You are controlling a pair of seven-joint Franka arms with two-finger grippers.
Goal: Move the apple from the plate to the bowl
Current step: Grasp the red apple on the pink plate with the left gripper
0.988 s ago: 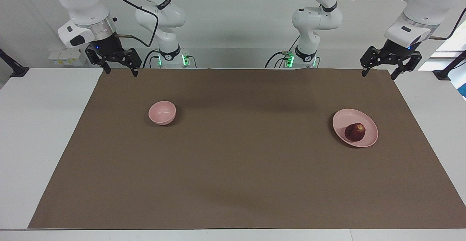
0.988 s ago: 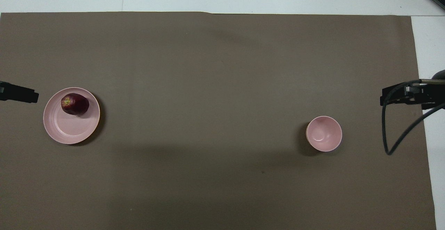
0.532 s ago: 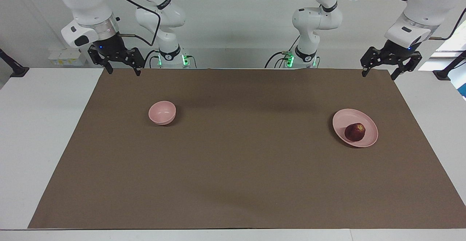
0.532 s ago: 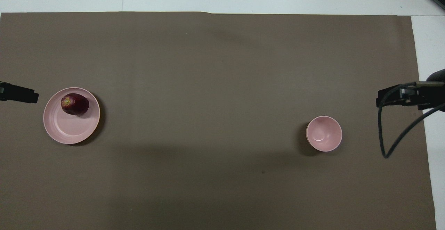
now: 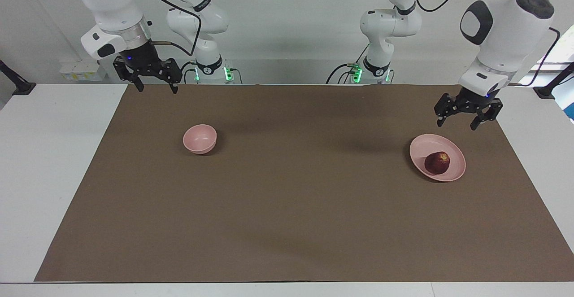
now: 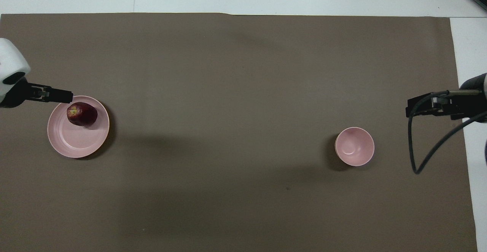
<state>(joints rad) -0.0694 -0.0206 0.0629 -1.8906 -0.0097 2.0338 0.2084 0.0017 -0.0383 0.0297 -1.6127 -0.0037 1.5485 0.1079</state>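
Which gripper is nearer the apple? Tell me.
Left. The left gripper hangs open high above the table, short of the plate holding the apple; the right gripper waits open at the other end, near the bowl.

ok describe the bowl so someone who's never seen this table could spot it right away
Start from the brown mat covering most of the table. Toward the right arm's end of it, with bare mat all around, stands the bowl, small, round and pale pink. The other pink dish, the plate toward the left arm's end, is wider, flat and carries the apple; the bowl is deep and has nothing in it.
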